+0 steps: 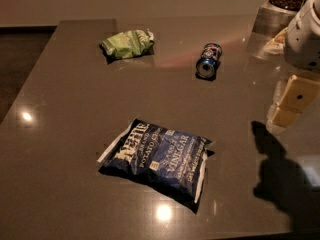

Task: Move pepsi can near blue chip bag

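Note:
The pepsi can (208,60) lies on its side on the dark table (70,109), right of centre toward the back, its silver end facing me. The blue chip bag (159,157) lies flat near the front middle, navy with white lettering. My gripper (290,101) hangs at the right edge of the view, above the table, well to the right of the can and up-right of the bag. It holds nothing that I can see.
A light green chip bag (128,43) lies at the back left of centre. A container (282,4) with dark contents stands at the back right corner. The gripper's shadow (282,179) falls on the table's front right.

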You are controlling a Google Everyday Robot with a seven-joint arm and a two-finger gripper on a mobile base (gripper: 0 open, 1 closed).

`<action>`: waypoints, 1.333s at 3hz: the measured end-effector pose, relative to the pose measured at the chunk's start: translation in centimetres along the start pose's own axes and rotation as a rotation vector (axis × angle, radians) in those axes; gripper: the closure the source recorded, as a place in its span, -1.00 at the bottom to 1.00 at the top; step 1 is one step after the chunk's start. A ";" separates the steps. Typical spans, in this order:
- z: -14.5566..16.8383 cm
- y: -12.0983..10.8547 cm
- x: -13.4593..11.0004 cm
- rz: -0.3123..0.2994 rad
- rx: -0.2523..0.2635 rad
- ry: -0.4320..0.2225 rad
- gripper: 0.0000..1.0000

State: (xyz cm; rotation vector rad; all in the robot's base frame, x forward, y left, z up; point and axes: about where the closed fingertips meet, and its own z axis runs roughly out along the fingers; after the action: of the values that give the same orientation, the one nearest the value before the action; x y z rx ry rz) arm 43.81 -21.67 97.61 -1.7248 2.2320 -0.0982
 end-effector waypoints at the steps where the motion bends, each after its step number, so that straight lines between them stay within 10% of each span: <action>1: 0.0 -0.1 -0.1 0.003 0.001 0.000 -1.00; 4: 3.9 -7.1 -5.4 0.264 0.008 -0.031 -1.00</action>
State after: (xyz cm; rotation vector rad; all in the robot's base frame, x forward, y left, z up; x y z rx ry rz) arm 52.73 -17.85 96.79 -1.4018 2.4087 -0.0193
